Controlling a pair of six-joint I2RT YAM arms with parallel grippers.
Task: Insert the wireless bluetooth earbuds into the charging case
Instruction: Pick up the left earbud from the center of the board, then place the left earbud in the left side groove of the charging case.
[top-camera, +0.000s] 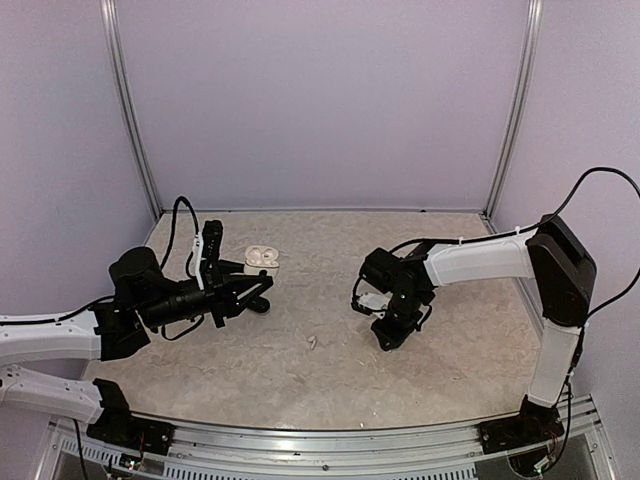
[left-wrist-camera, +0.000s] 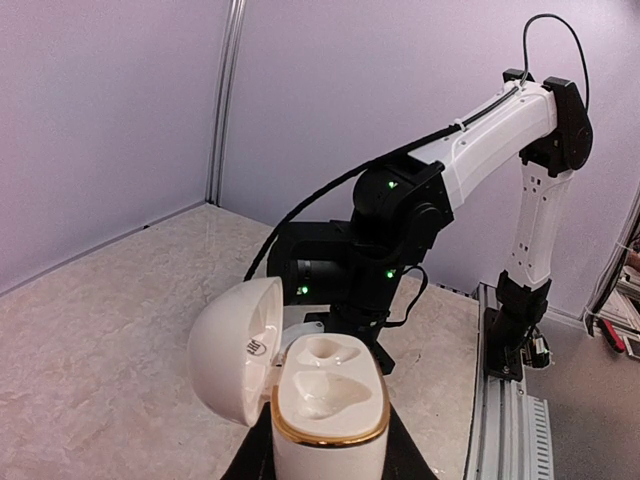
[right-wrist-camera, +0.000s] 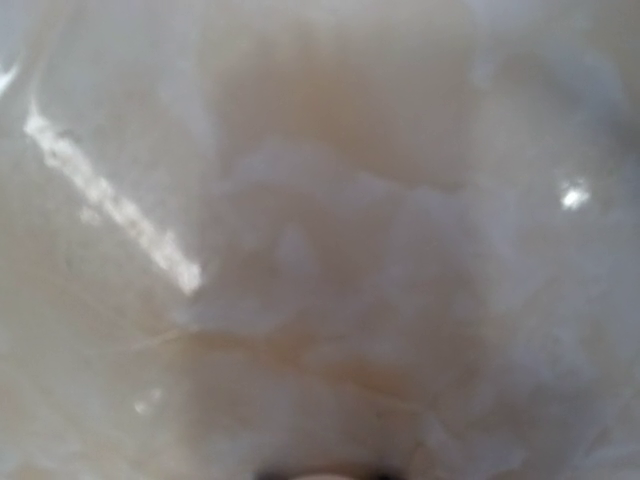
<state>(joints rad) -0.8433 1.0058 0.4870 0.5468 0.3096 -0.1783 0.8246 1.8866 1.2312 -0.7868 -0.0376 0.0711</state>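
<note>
The left gripper (top-camera: 257, 291) is held well above the table (top-camera: 450, 375), at about 9 o'clock from the table's middle in the top view. It pinches the charging case (left-wrist-camera: 330, 410), and in the left wrist view its dark fingers (left-wrist-camera: 400, 456) press against the base from either side.

The case is white with a thin gold band round the rim of its base, and it stands upright with its mouth facing up. Its rounded lid (left-wrist-camera: 232, 345) is swung open to 12 o'clock of the base. Both moulded wells (left-wrist-camera: 326, 352) in the base are bare, with no earbuds seated in them.

A tiny white piece (top-camera: 313, 343) lies alone on the table at about 6 o'clock from the middle, between the two arms and well apart from the case. It is too small to say whether it is one of the earbuds.

The right gripper (top-camera: 390, 336) points down close to the table at about 3 o'clock. Its wrist view shows only blurred pale stone, with a pale smear between dark tips at the bottom edge. Its fingers are a little apart, but whether they are moving or pressed on anything cannot be told.
</note>
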